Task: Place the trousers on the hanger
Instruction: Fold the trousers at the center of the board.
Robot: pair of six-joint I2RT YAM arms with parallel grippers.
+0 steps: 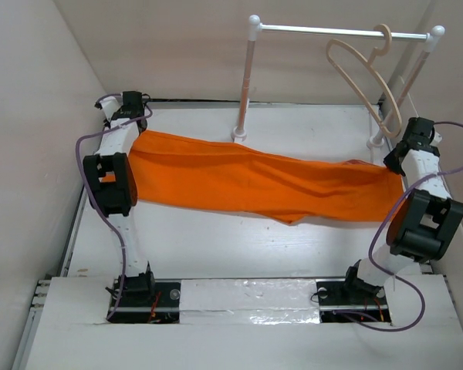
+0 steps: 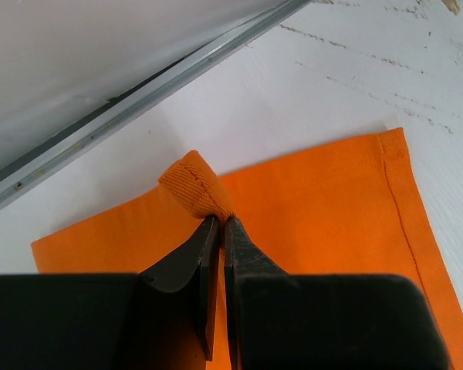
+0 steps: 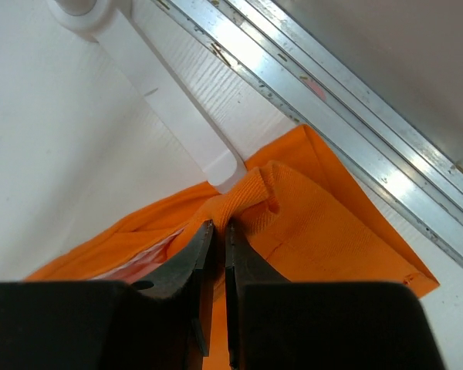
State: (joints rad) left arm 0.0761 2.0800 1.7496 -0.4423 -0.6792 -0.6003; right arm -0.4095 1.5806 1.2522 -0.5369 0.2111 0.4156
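Note:
The orange trousers (image 1: pixel 255 183) lie stretched across the table from far left to far right. My left gripper (image 1: pixel 129 117) is shut on a pinched fold of their left end (image 2: pixel 197 185), fingertips (image 2: pixel 220 225) closed on the cloth. My right gripper (image 1: pixel 401 154) is shut on a pinched fold of their right end (image 3: pixel 251 196), next to the rail's foot. The beige hanger (image 1: pixel 363 73) hangs by its hook on the white rail at the far right, above and behind my right gripper.
The white rail (image 1: pixel 339 32) stands on two posts at the back; its right foot (image 3: pixel 177 108) lies just ahead of my right gripper. A metal track (image 2: pixel 139 100) and the enclosure walls run close to both grippers.

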